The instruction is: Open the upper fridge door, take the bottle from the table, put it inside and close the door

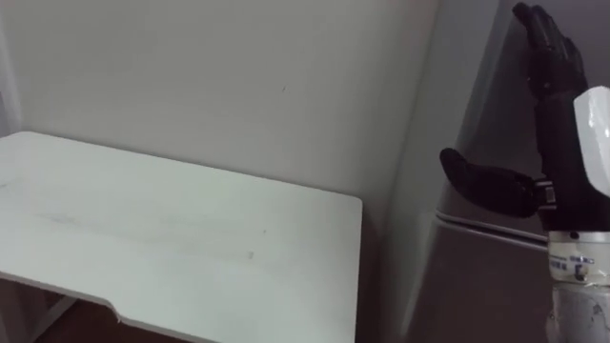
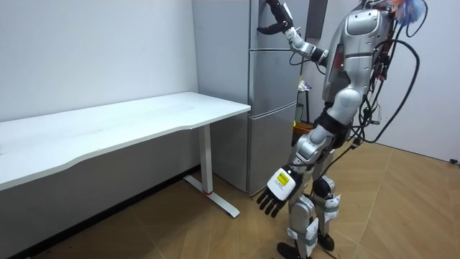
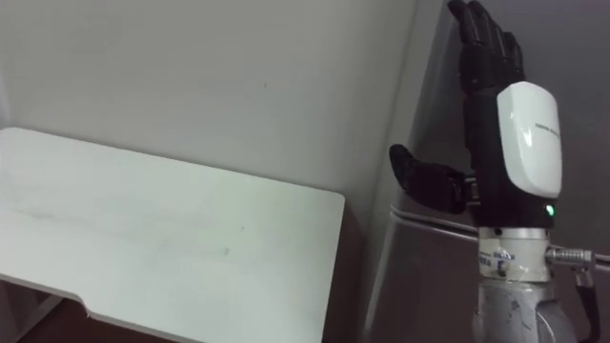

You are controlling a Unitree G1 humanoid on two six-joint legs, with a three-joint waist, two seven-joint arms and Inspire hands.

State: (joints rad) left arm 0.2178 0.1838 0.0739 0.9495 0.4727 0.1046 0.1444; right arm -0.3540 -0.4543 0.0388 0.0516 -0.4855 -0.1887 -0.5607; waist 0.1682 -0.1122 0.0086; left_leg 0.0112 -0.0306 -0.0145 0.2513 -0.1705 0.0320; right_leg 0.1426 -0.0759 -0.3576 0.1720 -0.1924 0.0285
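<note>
Grey upper fridge door (image 1: 477, 114): the right hand (image 1: 558, 133) is raised against it, well above the seam (image 1: 486, 225) that divides it from the lower door (image 1: 477, 286). The fingers are straight and point upward, the thumb juts out sideways, and nothing is gripped. The left hand (image 2: 277, 188) hangs low beside the leg, its fingers relaxed and holding nothing.

Bottle location: it is in neither hand and not on the white counter (image 1: 172, 229) beside the fridge. The door appears shut, so whether the bottle is already inside cannot be told.

Step in hand, as judged: either press the upper door home or find its edge to open it.
- To press, keep the palm flat and push square to the panel, on the side away from the hinge.
- To open, curl the fingers behind the door edge before pulling, and keep the body out of the swing path.
- Keep the thumb off the seam.
</note>
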